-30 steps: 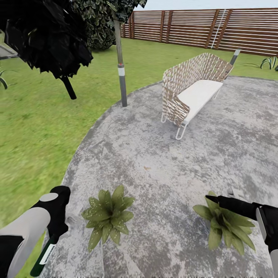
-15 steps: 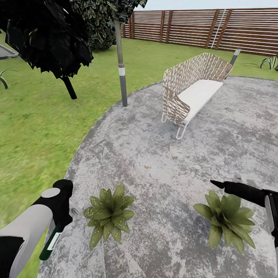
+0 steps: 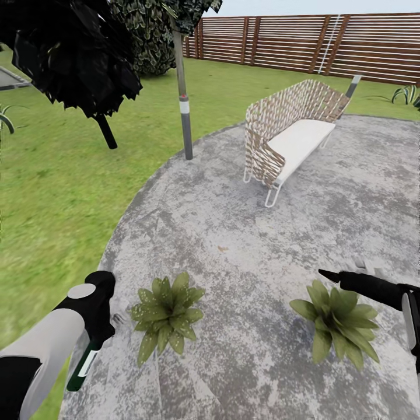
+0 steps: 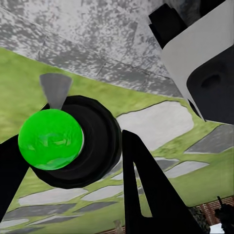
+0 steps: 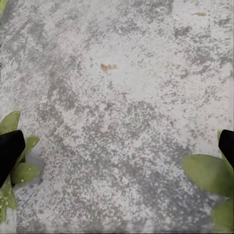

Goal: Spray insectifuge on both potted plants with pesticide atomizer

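left pincer (image 3: 93, 341) gripping pesticide atomizer (image 3: 83, 367), nozzle hidden, right pincer (image 3: 329, 274) spread

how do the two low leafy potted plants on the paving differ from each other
The left potted rosette has darker, pale-speckled, shorter leaves; the right potted rosette has lighter, plain green, longer pointed leaves. The left one sits beside the left gripper's green-and-white atomizer; the right one lies just below the right gripper's black finger. Both are low rosettes on grey mottled paving.

The left arm (image 3: 41, 350) has a pale grey, rounded forearm shell ending in a black wrist housing capped by a grey disc. The right arm (image 3: 408, 309) is black with a white panel. Its tool (image 3: 326, 274) carries slim, tapered black fingers (image 3: 361, 284).
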### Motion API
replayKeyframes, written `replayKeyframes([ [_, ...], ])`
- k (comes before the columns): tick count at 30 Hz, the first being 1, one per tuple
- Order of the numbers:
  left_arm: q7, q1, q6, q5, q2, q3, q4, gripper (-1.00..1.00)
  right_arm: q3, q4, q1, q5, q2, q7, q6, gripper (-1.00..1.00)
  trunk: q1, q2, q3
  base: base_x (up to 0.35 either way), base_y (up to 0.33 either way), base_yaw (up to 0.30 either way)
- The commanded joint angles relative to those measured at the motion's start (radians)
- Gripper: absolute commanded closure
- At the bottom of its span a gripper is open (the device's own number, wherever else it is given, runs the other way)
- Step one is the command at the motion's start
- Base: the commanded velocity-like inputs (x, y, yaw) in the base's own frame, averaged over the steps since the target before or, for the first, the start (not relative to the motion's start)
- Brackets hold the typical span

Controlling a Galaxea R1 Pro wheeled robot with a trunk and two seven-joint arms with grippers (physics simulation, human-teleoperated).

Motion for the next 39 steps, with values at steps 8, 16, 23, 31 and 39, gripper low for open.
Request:
replayKeyframes([
  [8,-0.009,0.000,0.011,-0.004,-0.011,-0.006,-0.003,1.00,-0.003,-0.001,-0.001,0.011,0.000,0.010,0.003,-1.00,-0.001,0.000,-0.001,-0.339,0.000,0.000],
  [16,-0.007,0.000,0.010,-0.005,-0.015,-0.006,-0.004,1.00,-0.003,-0.001,-0.001,0.011,-0.003,0.010,0.003,-1.00,-0.001,0.000,-0.001,-0.313,0.000,0.000],
  [23,-0.006,0.000,0.009,-0.004,-0.015,-0.006,-0.004,1.00,-0.003,-0.001,-0.001,0.011,-0.004,0.010,0.003,-1.00,-0.001,0.000,-0.001,-0.030,0.000,0.000],
  [31,-0.006,0.000,0.009,-0.004,-0.029,-0.006,-0.004,1.00,-0.004,-0.012,-0.001,0.011,-0.006,0.010,0.003,-1.00,-0.001,0.000,0.004,-0.001,0.000,0.000],
  [39,-0.006,0.000,0.010,-0.004,-0.030,-0.006,-0.004,1.00,-0.004,-0.022,-0.001,0.011,-0.007,0.010,0.004,-1.00,-0.001,0.000,0.016,0.000,0.000,0.000],
])
